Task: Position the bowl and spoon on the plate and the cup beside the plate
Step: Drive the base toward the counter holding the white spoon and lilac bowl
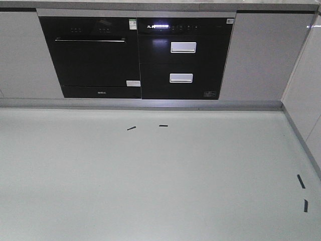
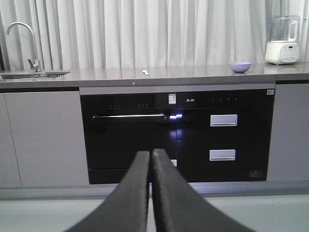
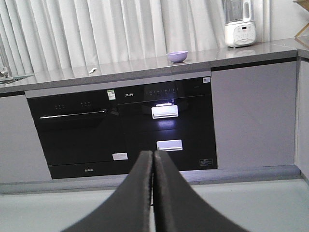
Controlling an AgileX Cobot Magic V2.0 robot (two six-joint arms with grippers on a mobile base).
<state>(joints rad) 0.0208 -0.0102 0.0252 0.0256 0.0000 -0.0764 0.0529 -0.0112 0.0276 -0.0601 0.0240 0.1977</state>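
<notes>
The lavender bowl [image 2: 240, 67] [image 3: 177, 56] sits far off on the grey countertop. A small pale spoon [image 2: 145, 72] [image 3: 92, 70] lies on the same counter to the bowl's left. No plate or cup shows in any view. My left gripper [image 2: 150, 154] is shut with nothing between its dark fingers, held low in front of the black oven. In its own view my right gripper [image 3: 153, 155] is likewise shut and empty. Neither gripper appears in the front-facing view.
A black oven [image 1: 90, 55] and a drawer unit [image 1: 183, 57] fill the cabinet front below the counter [image 2: 154, 76]. A sink with tap [image 2: 21, 34] lies at the counter's left, a white blender [image 2: 283, 41] at its right. Black tape marks [image 1: 131, 128] dot the pale floor.
</notes>
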